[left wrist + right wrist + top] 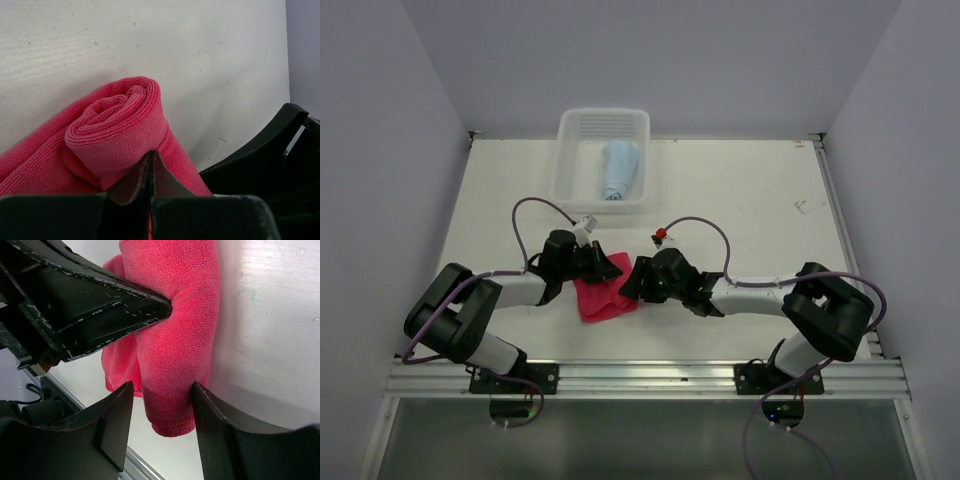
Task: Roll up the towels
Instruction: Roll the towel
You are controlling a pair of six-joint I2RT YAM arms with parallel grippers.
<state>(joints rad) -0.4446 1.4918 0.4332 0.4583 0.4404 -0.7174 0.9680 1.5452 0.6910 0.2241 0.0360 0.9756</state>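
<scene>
- We are seeing the white mesh basket (570,160) at the far edge of the table (750,220); it is holding the light blue towel (620,170), which is rolled.
- The pink-red towel (603,300) is lying on the table between both grippers, outside the basket.
- The left gripper (151,167) is standing fully closed, its tips pressing against the towel's roll.
- The right gripper (162,387) is standing open, its jaws straddling the towel's end.
- Only the left wrist view is showing the roll's spiral; only the top view is showing the basket.
</scene>
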